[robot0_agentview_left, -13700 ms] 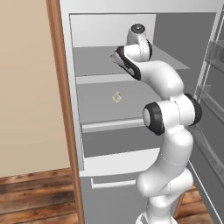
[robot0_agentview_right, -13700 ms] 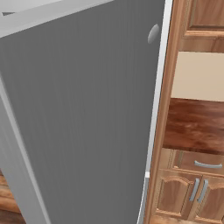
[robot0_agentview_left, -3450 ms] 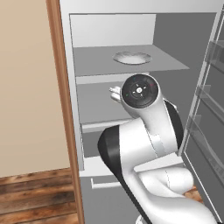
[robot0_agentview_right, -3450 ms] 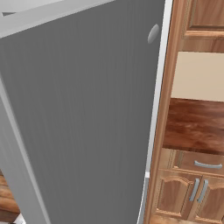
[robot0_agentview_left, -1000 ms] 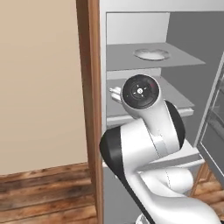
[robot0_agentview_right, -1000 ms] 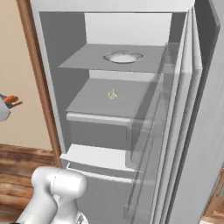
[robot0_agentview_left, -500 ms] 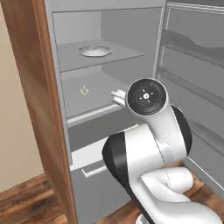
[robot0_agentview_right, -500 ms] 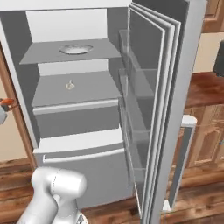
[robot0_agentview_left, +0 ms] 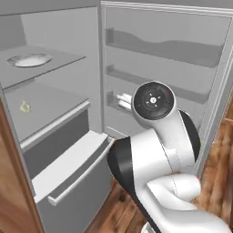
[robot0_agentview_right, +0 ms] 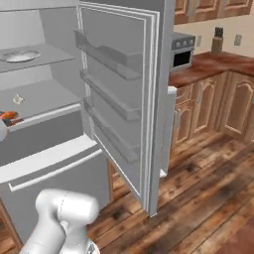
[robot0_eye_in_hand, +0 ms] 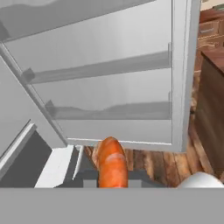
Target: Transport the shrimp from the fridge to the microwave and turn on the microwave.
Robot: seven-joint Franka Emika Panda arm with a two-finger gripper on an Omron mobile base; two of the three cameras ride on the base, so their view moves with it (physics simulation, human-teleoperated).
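The shrimp sits at six o'clock in the hand view, right at the bottom between the finger tips, so the hand is shut tight on the shrimp. In the right base view, a small orange bit shows at nine o'clock at the left edge, and that is the shrimp in the hand too. The fridge stands open, with its door swung wide and its clear bins facing the room. Inside, on the top shelf, there is a plate at ten o'clock in the left base view, and a small pale lump lies on the shelf below it. The microwave looks like the dark box at one o'clock in the right base view, on the wooden surface well apart from the fridge. I think the shrimp is very light, a bit soft and a bit slippery, because it is small, round and smooth. It could slide or pop out if the squeeze is off to one end. The best place to hold it is across the fat middle of its curl, with a soft, steady squeeze, so it does not squash or slip on the way.
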